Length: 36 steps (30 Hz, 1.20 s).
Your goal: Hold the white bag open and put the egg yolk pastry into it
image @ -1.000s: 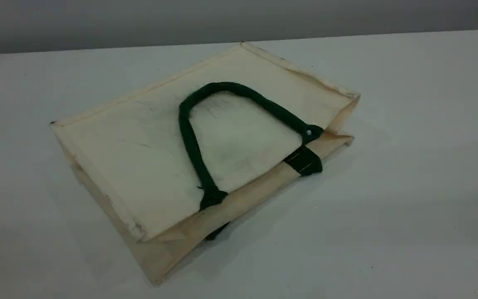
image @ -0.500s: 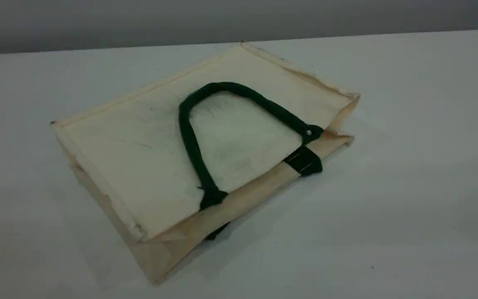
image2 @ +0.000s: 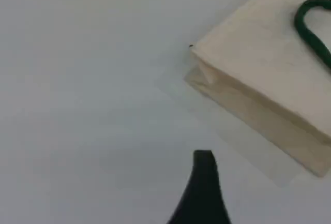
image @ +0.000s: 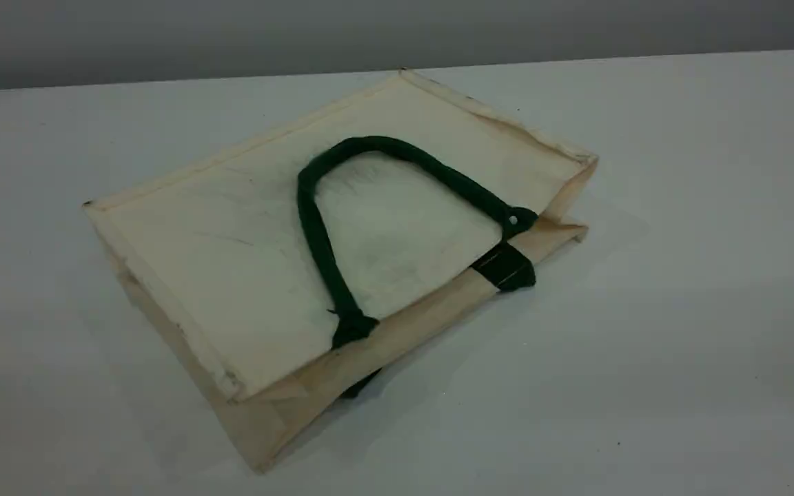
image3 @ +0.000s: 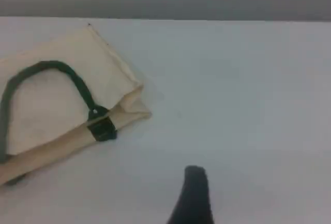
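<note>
The white bag (image: pixel 231 262) lies flat on the table, its mouth edge toward the camera's right. One dark green handle (image: pixel 314 227) is folded back over its top face. A bit of the other handle (image: pixel 362 384) peeks out underneath. The egg yolk pastry is out of view. The left wrist view shows a bag corner (image2: pixel 269 63) up and to the right of the left gripper's dark fingertip (image2: pixel 203 158). In the right wrist view the bag (image3: pixel 46 105) lies to the left of the right gripper's fingertip (image3: pixel 194 175). Both grippers hover over bare table, holding nothing.
The table (image: pixel 679 310) is a plain pale grey surface. Its far edge (image: pixel 645 56) meets a grey wall. Neither arm shows in the scene view.
</note>
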Tool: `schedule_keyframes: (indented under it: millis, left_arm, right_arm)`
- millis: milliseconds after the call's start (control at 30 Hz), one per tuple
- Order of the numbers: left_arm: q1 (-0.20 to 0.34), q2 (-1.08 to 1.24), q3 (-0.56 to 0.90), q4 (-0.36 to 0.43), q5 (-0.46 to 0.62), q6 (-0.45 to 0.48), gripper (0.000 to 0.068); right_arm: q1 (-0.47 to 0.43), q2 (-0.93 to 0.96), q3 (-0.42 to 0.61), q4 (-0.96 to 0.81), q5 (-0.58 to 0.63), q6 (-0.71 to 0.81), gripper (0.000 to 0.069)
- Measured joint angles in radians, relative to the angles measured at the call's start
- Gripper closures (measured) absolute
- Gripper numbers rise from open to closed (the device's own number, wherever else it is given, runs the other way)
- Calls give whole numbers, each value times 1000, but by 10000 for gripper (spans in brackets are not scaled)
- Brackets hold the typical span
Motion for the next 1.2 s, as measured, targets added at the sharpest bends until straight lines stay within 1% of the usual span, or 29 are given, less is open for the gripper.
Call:
schedule_keyframes:
  millis: [267,367,1200]
  left_arm:
    - [49,-12,0,-1,0,0,134]
    - [49,-48,-1,-1,3,0,134]
    - [49,-47,-3,-3,6,0,134]
  right_arm:
    - [1,0,0,6,-1,0,125]
    - [1,0,0,6,-1,0,125]
    - [0,0,0,9,-1,0,125]
